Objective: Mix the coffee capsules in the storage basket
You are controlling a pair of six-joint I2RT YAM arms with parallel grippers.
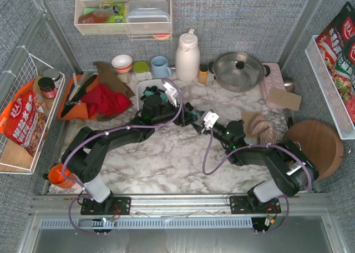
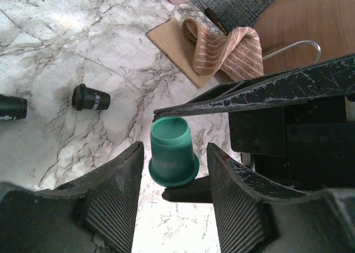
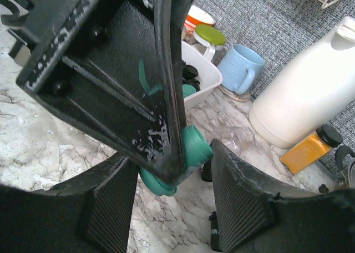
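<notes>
Between the fingers of the right gripper (image 3: 173, 161), one teal capsule (image 2: 171, 147) was clamped end to end, long axis running finger to finger, narrow end on one, rim on the other. The left gripper (image 2: 175, 170) flanked it half-open, small gaps showing. Both arms stretched inward, meeting over the table (image 2: 72, 36) just beside the basket (image 3: 208, 78). Two black capsules (image 2: 91, 97) lay on their sides on the table.

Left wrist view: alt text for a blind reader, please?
A teal tapered coffee capsule, pinched end to end by the right end effector, sits between the left end effector's open fingers. Two black capsules lie on the white marble tabletop.
</notes>
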